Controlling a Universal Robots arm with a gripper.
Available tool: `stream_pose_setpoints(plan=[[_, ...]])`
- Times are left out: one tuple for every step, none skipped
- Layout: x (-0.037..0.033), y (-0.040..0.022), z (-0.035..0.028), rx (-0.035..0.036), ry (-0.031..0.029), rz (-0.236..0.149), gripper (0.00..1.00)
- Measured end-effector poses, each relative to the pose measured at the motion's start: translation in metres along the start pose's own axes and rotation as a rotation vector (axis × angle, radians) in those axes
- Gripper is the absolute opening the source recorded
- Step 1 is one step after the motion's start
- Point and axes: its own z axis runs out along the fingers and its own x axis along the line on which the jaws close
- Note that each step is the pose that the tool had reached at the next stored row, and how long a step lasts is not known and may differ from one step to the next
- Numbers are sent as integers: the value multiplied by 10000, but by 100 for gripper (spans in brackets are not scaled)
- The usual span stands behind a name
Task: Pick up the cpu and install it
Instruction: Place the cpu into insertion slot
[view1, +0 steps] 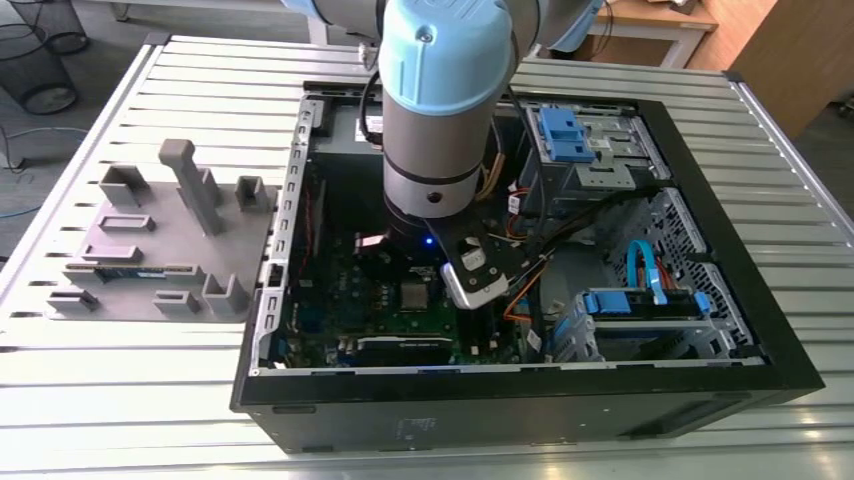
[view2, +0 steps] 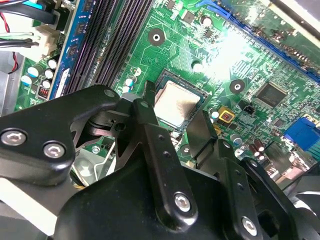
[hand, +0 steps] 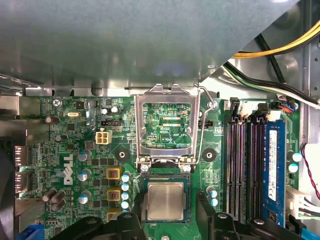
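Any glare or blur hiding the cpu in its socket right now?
Second wrist view: strong glare washes out the motherboard beside the cpu, itself readable. First wrist view: cpu sharp and evenly lit; a large grey surface is out of focus. Exterior view: dark inside the case.

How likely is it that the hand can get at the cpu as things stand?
Probably yes: the frame is flipped open, the cpu lies bare, and the fingers of the open hand sit on either side with nothing between.

Shiny silver cpu (hand: 165, 201), green motherboard (hand: 75, 145), black end effector (hand: 166, 212).
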Motion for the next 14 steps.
stream_pose_setpoints(plan=[[0, 0, 2, 7, 0, 0, 52], [0, 0, 1, 8, 0, -1, 52], [0, 0, 2, 10, 1, -1, 52], [0, 0, 2, 10, 0, 0, 52], [0, 0, 3, 8, -1, 0, 52], [0, 0, 3, 10, -1, 0, 52], [0, 0, 3, 10, -1, 0, 52], [0, 0, 3, 10, -1, 0, 52], [0, 0, 3, 12, -1, 0, 52], [0, 0, 3, 13, -1, 0, 52], [0, 0, 3, 13, 0, 0, 52], [0, 0, 3, 14, -1, 0, 52], [0, 0, 3, 15, -1, 0, 52], [0, 0, 3, 15, -1, 0, 52]])
